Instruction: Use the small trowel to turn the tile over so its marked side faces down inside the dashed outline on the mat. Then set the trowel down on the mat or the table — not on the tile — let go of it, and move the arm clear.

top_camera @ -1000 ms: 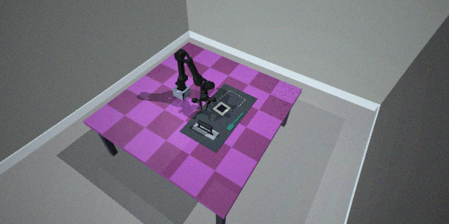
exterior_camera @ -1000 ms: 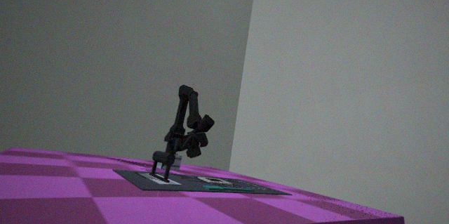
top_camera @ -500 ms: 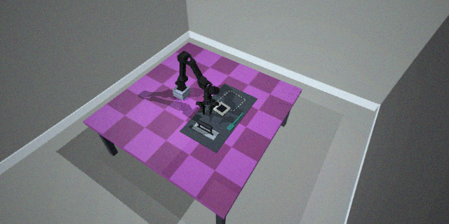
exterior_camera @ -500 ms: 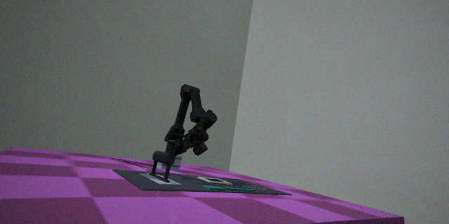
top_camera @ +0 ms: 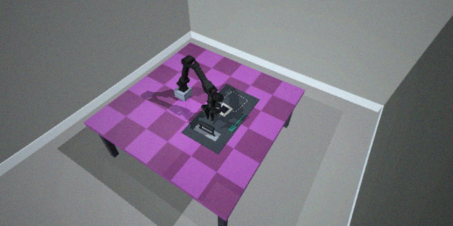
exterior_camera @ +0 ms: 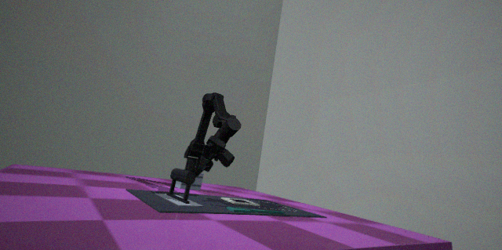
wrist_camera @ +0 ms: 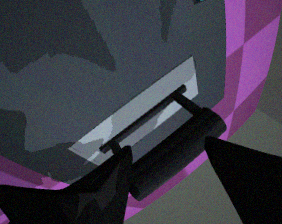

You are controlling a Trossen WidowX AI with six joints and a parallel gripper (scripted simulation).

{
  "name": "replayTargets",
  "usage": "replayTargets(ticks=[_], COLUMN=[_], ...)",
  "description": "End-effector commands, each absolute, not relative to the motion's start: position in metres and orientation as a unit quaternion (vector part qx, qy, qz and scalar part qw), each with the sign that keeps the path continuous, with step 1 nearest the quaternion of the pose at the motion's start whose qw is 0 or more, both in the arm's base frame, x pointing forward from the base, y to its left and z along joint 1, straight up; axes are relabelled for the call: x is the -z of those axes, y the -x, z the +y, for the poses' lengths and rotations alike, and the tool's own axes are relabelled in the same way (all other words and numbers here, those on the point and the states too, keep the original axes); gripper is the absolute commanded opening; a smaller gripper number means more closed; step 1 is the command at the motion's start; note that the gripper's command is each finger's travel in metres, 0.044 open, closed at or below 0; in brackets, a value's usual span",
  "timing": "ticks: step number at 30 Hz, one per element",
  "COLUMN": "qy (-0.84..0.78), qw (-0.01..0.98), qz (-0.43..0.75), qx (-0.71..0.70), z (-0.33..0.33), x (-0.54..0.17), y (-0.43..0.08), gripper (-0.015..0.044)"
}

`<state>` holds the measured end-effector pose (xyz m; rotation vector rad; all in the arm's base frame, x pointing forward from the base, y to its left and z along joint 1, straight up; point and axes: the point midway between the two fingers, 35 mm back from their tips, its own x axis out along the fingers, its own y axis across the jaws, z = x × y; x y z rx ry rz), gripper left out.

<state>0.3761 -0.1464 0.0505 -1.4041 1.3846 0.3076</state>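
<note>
The small trowel, a pale flat blade [top_camera: 215,137] [exterior_camera: 194,204] [wrist_camera: 142,106] with a raised dark bar handle [wrist_camera: 177,155], lies on the dark mat [top_camera: 219,148] [wrist_camera: 142,40]. My gripper [top_camera: 209,117] is open and empty, its fingers pointing down above the trowel's handle. In the wrist view the handle shows between and beyond the two spread fingers. In the exterior view the fingertips are hidden behind the handle. The light tile [top_camera: 224,109] [exterior_camera: 240,201] lies flat with a dark square on its upper face, beside the dashed outline [top_camera: 247,100].
A thin teal tool [top_camera: 237,123] [exterior_camera: 252,211] lies along the mat's edge, beside the tile and trowel. The mat rests on a pink checkered table [top_camera: 177,155] [exterior_camera: 141,238]. The arm's pale base block [top_camera: 183,93] stands to the left of the mat in the top view.
</note>
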Motion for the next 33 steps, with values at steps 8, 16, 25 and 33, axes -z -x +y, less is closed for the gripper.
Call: replayTargets(ticks=[8,16,25,33], qy=[0.452,0.34,0.204,0.076], qw=[0.631,0.675,0.708,0.718], qz=[0.622,0.649,0.675,0.692], qx=[-0.104,-0.08,-0.045,-0.007], z=[-0.168,-0.183,-0.198,-0.21], x=[-0.057,-0.063,-0.072,-0.082], y=[-0.39,-0.393,-0.392,-0.387], gripper=[0.027,0.027,0.027,0.027])
